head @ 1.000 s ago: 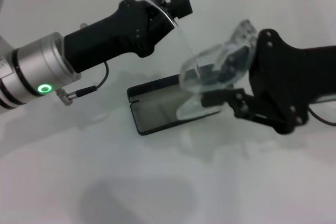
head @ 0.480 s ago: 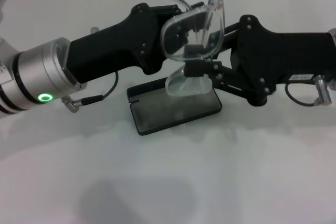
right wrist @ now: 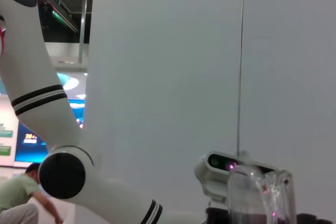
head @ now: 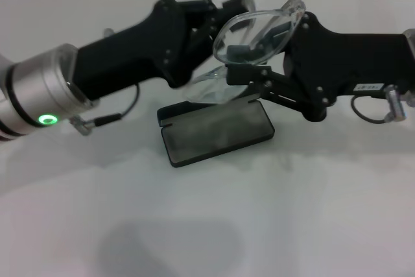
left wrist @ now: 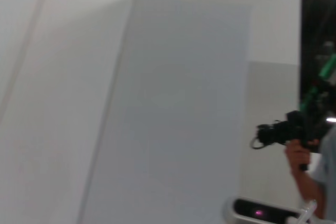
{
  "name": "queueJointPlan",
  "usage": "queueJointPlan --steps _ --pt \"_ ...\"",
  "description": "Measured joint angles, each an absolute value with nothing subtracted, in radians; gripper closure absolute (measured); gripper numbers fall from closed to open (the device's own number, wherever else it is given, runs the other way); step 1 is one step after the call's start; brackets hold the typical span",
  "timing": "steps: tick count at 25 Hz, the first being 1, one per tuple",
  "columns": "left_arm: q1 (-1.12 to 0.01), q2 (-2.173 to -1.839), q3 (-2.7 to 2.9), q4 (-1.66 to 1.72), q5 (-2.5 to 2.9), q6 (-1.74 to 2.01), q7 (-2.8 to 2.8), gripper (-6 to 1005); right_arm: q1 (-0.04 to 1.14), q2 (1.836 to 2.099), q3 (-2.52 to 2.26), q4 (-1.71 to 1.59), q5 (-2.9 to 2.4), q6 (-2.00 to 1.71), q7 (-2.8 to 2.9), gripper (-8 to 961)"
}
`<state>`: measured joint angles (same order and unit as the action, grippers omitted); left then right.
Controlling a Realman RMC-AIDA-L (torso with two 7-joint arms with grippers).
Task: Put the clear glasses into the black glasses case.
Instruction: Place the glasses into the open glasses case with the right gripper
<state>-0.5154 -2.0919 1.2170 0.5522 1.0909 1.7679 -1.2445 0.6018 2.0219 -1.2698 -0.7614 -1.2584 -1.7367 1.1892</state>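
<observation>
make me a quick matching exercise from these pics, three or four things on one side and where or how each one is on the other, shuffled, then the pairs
Things
1. clear glasses
2. black glasses case
3. left gripper
4. right gripper

Places or states
A. lying open on the white table, grey lining up
B. reaching in from the right side of the head view, at the glasses
C. held in the air above the case
D. reaching in from the left side of the head view, at the glasses

Pairs: 1-C, 2-A, 3-D, 4-B
</observation>
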Motion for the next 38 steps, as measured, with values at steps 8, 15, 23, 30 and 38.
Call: queueJointPlan --steps 8,15,23,30,38 --pt "-0.443 -2.083 1.079 0.55 1.093 1.753 -1.239 945 0.545 1.975 -1.25 -0.928 -1.288 -1.744 1.321 841" --pt "-0.417 -2.079 1.052 0.552 1.096 1.754 -1.238 944 0.586 1.969 -1.196 -0.99 -1.454 -1.694 1.477 841" --pt "-0.408 -2.08 1.057 0.552 1.161 1.765 -1.244 943 0.853 1.934 -1.146 -1.036 -1.854 -1.713 1.855 841" --pt "-0.392 -2.084 1.057 0.55 1.175 1.797 -1.244 944 1.136 1.965 -1.153 -1.049 -2.21 -1.874 1.965 841" --pt "-0.397 -2.086 1.058 0.552 1.198 1.807 -1.244 943 1.278 2.025 -1.302 -1.028 -2.444 -1.922 1.986 841"
